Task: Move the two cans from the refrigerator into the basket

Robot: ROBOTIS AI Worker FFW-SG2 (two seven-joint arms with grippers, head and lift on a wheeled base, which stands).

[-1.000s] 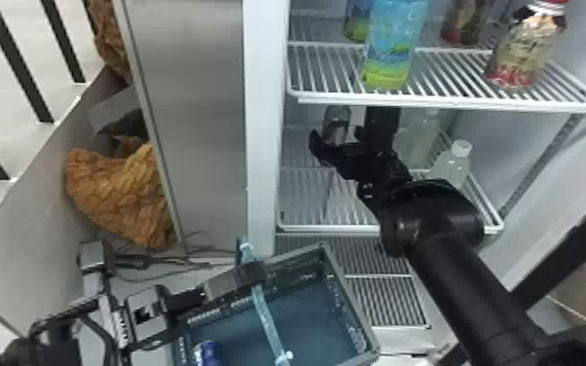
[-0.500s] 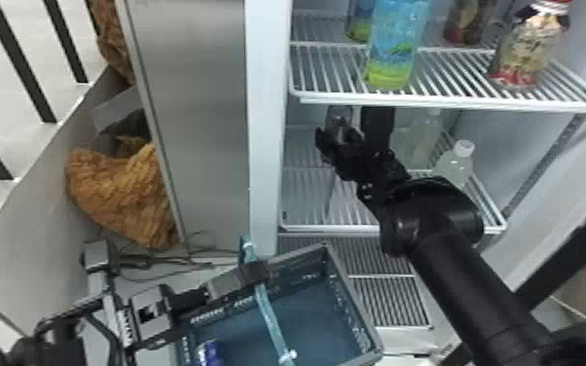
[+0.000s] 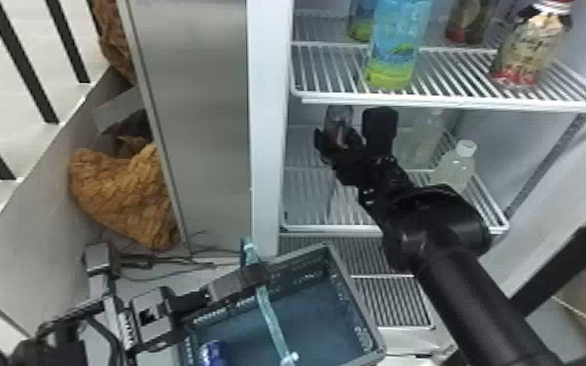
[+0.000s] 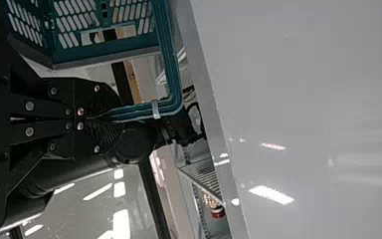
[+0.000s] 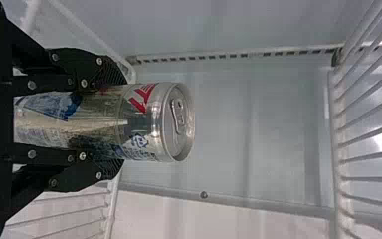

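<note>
- Silver can (image 5: 139,119) with red and blue markings: inside the refrigerator (image 3: 270,121), below the upper wire shelf (image 3: 452,105). The gripper hides its lower part, and whether it touches the shelf under it cannot be told.
- Blue can (image 3: 211,351): in the basket (image 3: 316,323), cut off by the head view's bottom edge.
- Basket: below and in front of the refrigerator, its near end out of the head view.
- Right gripper (image 3: 353,132): fingers parted by the can's width, one touching each side of it. In the head view the tips are dark and hard to make out.
- Left gripper (image 3: 254,276): fingers nearly together, clamped on the basket's blue-green handle (image 3: 273,316).
- Pale bottles (image 3: 455,168): to the right of the right gripper in the head view, faint and partly hidden by the right arm.
- Blue-and-green bottle (image 3: 399,44): on the upper wire shelf, its top cut off.
</note>
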